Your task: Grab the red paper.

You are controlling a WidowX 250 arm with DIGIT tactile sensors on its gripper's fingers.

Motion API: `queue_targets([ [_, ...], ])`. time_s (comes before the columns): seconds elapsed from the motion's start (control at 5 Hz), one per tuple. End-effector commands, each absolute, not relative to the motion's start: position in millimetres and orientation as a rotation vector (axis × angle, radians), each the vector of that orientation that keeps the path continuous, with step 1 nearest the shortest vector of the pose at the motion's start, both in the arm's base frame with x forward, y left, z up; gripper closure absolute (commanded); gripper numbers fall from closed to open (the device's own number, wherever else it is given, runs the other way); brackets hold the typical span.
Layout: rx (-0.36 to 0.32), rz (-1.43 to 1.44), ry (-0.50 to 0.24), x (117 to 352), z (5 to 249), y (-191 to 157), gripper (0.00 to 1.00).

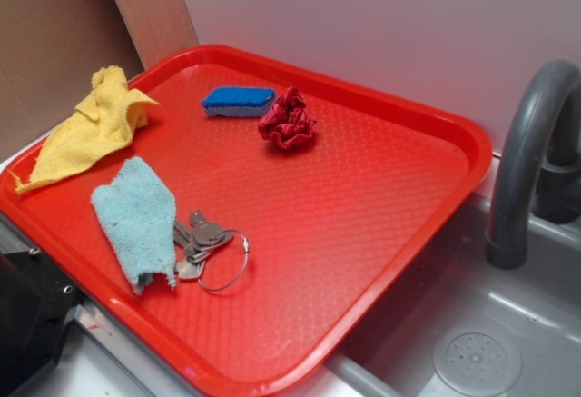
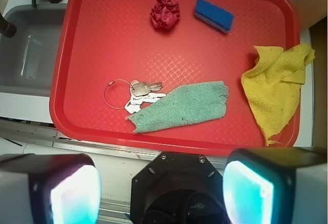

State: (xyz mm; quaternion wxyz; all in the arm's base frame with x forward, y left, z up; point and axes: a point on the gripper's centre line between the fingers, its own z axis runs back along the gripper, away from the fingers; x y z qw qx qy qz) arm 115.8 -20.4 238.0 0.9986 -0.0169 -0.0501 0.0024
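From my remote seat, the jaws [image 2: 161, 183] hang wide and empty at the near edge of the red tray [image 2: 102, 34], their two pale pads filling the bottom of the wrist view, well apart from everything on it. The red paper [image 2: 165, 12], a crumpled crimson wad, sits at about 12 o'clock in that view, toward the far end of the tray, with the blue sponge [image 2: 214, 15] just beside it at its 3 o'clock, not touching. Closer in lie a teal cloth [image 2: 184, 106], overlapping a set of keys [image 2: 141, 93] on a wire ring, and a yellow cloth [image 2: 277, 88] draped over the tray rim at 3 o'clock. A grey sink [image 1: 472, 324] and faucet [image 1: 526, 152] flank the tray. I judge the approach has not begun: the reach is the step in hand. The next move calls for carrying the jaws forward over the keys and cloth, centring above the wad, then descending clear of the sponge before closing.
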Motion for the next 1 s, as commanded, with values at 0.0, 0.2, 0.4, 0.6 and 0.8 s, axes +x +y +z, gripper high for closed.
queue_targets([
  [0.0, -0.034, 0.005, -0.1, 116, 238, -20, 0.0],
  [0.2, -0.047, 0.017, -0.113, 115, 240, -20, 0.0],
  [0.4, -0.044, 0.069, -0.124, 133, 233, -14, 0.0],
  [0.6, -0.127, 0.113, -0.16, 171, 229, -3, 0.0],
  [0.8, -0.116, 0.219, -0.169, 220, 218, 8, 0.0],
])
